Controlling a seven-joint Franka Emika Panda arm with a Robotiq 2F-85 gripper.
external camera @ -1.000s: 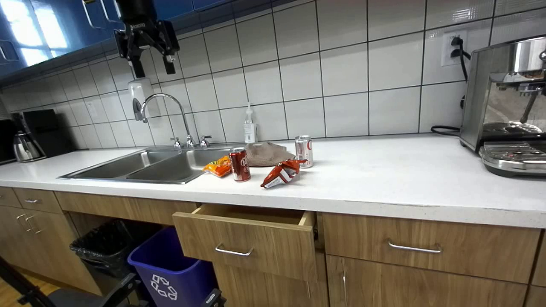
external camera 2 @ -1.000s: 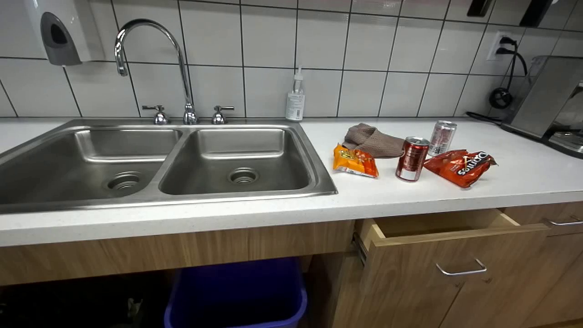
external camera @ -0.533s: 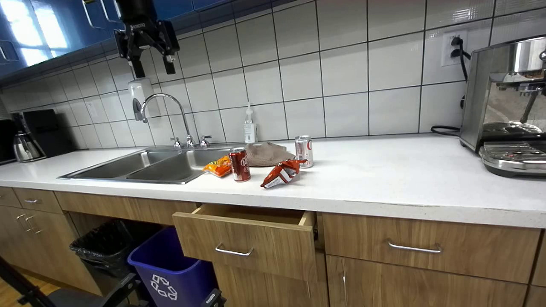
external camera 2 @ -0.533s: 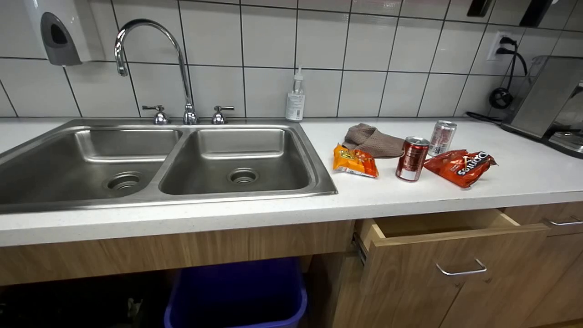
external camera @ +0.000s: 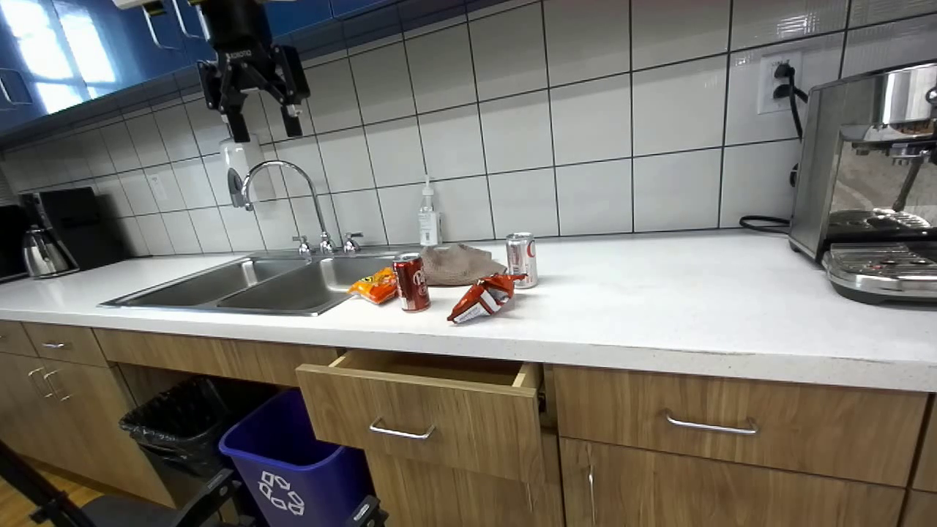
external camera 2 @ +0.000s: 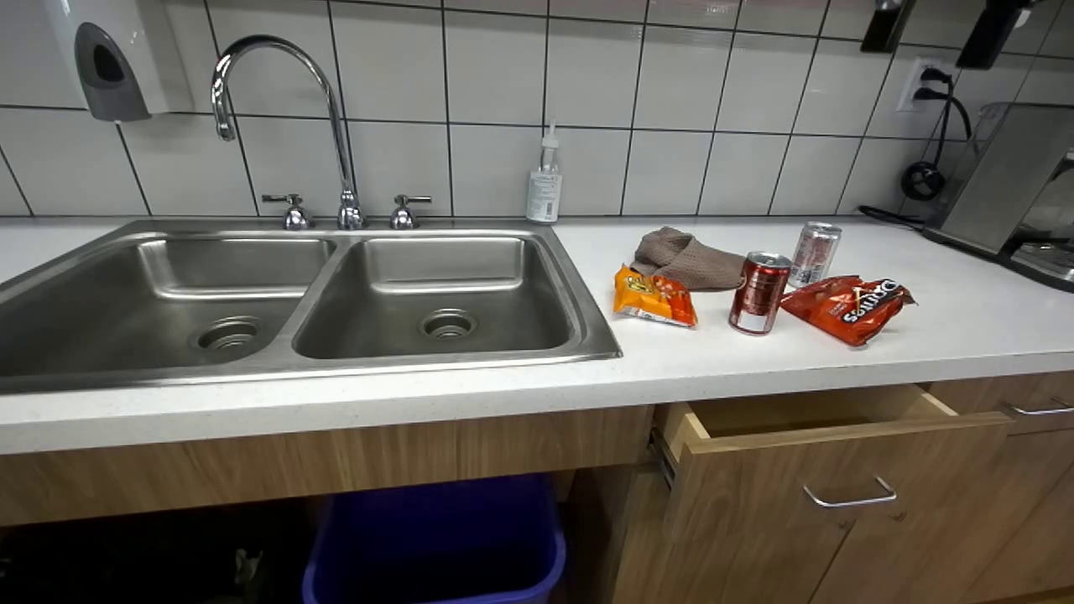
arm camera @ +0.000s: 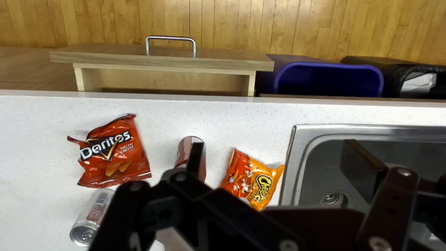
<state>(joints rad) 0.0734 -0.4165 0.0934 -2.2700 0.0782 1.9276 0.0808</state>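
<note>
Gripper (external camera: 266, 130) hangs high over the counter (external camera: 659, 307), fingers (external camera: 293, 126) pointing down, spread wide, released; gap between them bare, no contact with anything. In an exterior view it sits around 10:30 from the upright red can (external camera: 411, 282), well apart; in an exterior view the fingertips (external camera 2: 886, 33) sit near 1 o'clock from that can. Wrist view: one finger covers part of the red can, the other overlaps the sink (arm camera: 296, 167), line of sight only. Cheetos bag (arm camera: 261, 184) shows between the fingers, partly behind the gripper.

Clock from red can, wrist view: Cheetos bag between 3 and 4, near; sink at 3, farther; Doritos bag (arm camera: 111, 153) at 9; silver can (arm camera: 92, 216) at 8, upright; pulled-out drawer (external camera: 468, 432) between 11 and 12, under the counter; blue bin (external camera: 326, 483) at 2, black-lined bin (external camera: 176, 446) past it. Brown cloth (external camera 2: 696, 262) at 10 from red can, in an exterior view.
</note>
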